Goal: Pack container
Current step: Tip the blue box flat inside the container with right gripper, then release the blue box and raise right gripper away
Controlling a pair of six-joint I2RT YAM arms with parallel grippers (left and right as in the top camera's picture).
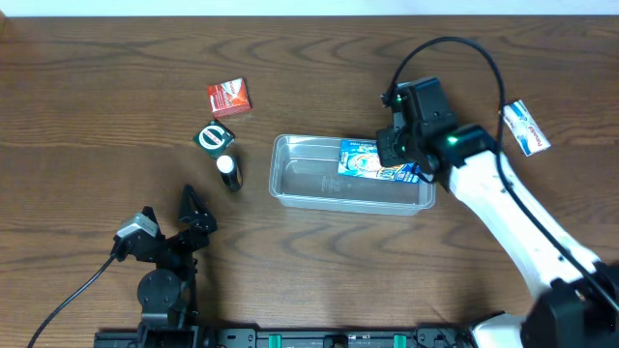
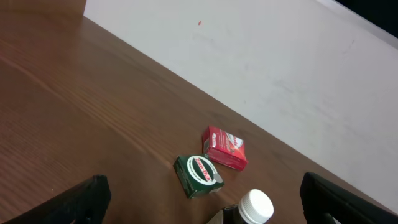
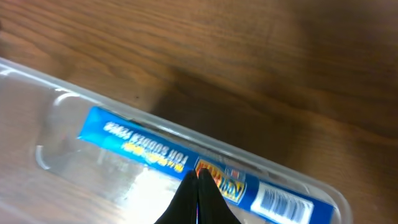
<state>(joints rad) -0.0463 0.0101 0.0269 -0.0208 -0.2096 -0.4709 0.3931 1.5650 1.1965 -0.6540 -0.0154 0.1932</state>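
Wood is what we see all over the table (image 1: 77, 116). Nearest to us, on the left, sits the left gripper (image 1: 196, 215) with its jaws wide apart and nothing between them. A bit farther, in the middle, lies the clear plastic container (image 1: 290, 193), flat on the table. Just left of it is a small dark bottle (image 1: 228, 171) with a white cap. A blue box (image 1: 360, 159) lies inside the container at its right end. The right gripper (image 3: 198, 183) is over that box with its jaws together in a point. We cannot tell if the tip touches the box. Farther off on the left we see a green box (image 1: 215, 137), and beyond it a red box (image 1: 229, 98). Far right, outside the container, lies a white and blue packet (image 1: 525, 127).
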